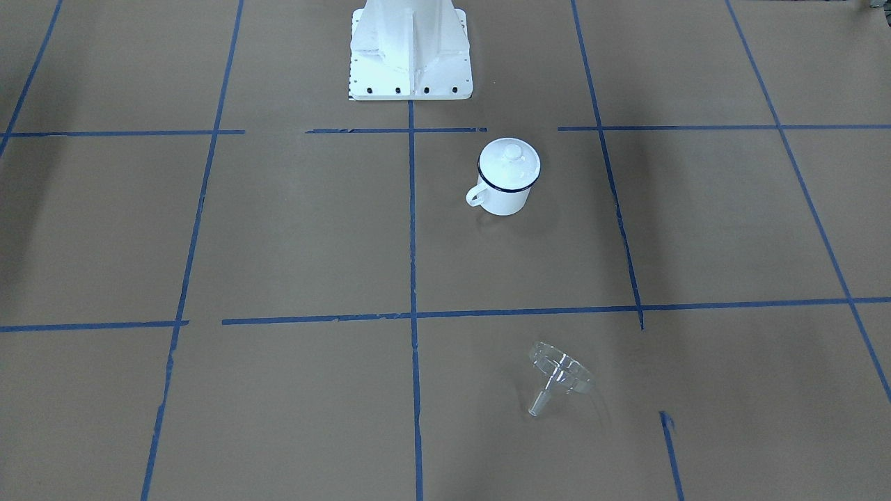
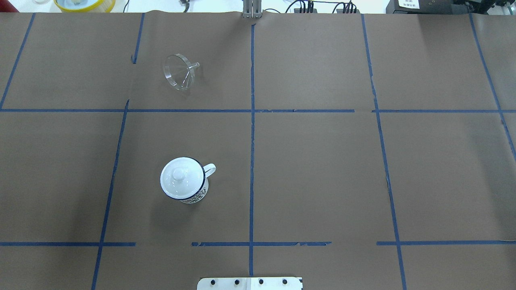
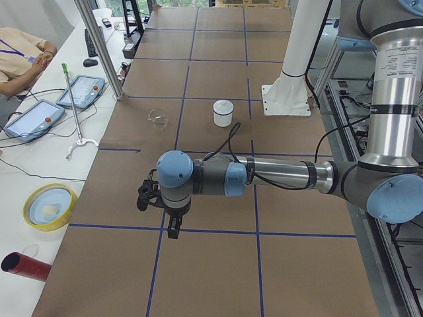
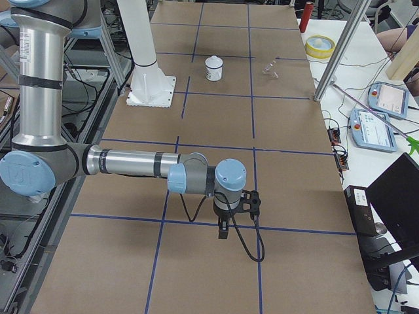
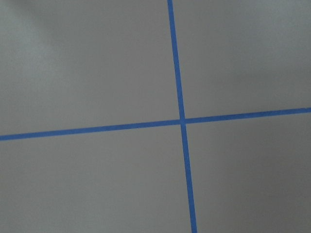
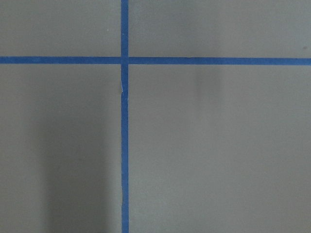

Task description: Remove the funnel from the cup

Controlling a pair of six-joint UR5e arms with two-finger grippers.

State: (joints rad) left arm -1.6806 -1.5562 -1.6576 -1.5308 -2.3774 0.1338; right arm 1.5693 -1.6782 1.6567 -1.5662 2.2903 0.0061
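The clear funnel (image 1: 560,372) lies on its side on the brown paper, far from the cup; it also shows in the overhead view (image 2: 180,74). The white enamel cup (image 1: 507,193) with a dark blue rim stands upright near the robot base, with a white domed lid (image 2: 180,176) on it. My left gripper (image 3: 173,231) hangs over the table's left end, far from both. My right gripper (image 4: 223,232) hangs over the right end. Each shows in a side view only, so I cannot tell whether it is open or shut. The wrist views show only paper and blue tape.
The white robot base (image 1: 411,56) stands at the table's near edge. Blue tape lines (image 2: 252,121) grid the paper. A yellow bowl (image 3: 49,206), a red cylinder (image 3: 26,266), teach pendants (image 3: 82,90) and an operator (image 3: 20,49) are beside the table.
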